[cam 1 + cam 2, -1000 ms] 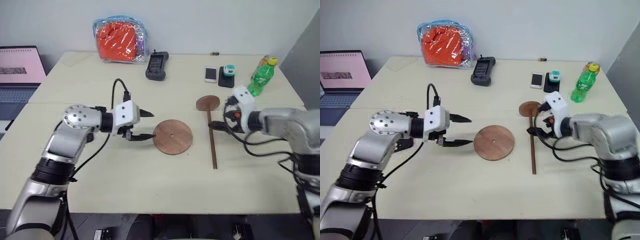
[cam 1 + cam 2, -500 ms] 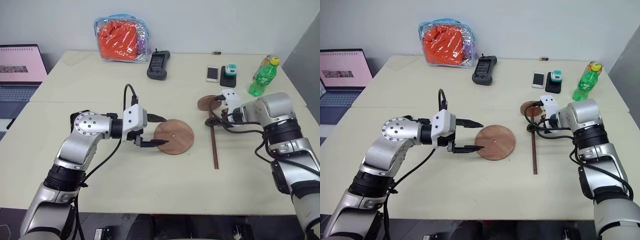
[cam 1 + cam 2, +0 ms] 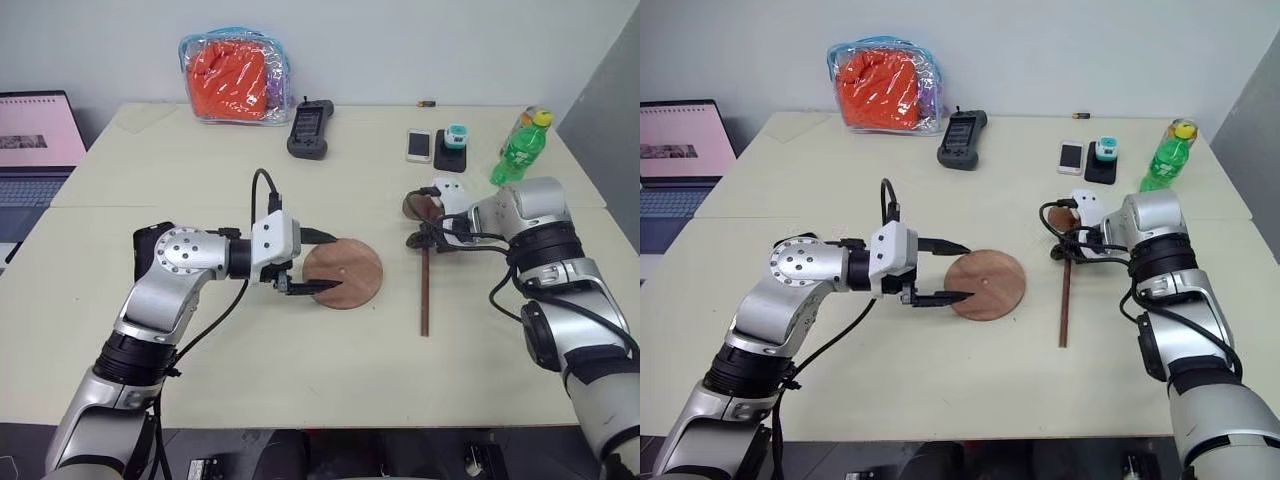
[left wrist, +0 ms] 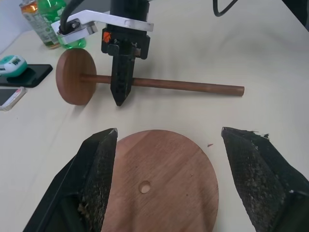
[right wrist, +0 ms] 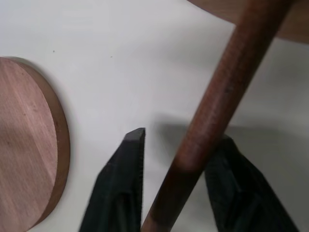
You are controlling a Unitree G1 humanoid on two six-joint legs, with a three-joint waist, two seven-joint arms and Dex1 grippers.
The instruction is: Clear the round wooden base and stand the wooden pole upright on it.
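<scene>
Pale cream bench under my cameras, white wall behind, and the landmark I'm steering by is the flat reddish-brown round wooden base, lying bare with its small centre hole showing. Nothing sits on it, so I judge the clearing part done.

My left end effector hangs at the base's left edge, black fingers spread wide with one tip over the rim, gripping nothing. To the right of the base, a little apart from it, lies the long dark-brown wooden pole with its round disc head, flat on the bench, head at the far end, tail toward me. My right end effector is on the rod just below the head; in the right wrist view the two black fingers straddle the rod narrowly, one either side. Whether they're pinching it firmly yet, I can't say.

Risks now. The grip sits close to the head, so the long tail could swing or sag as I lift, and a round rod may roll in the fingers. If the tail sweeps left it could knock the base or my left end effector. Beyond the pole's head, a white phone and a green bottle stand within reach of a careless swing.
</scene>
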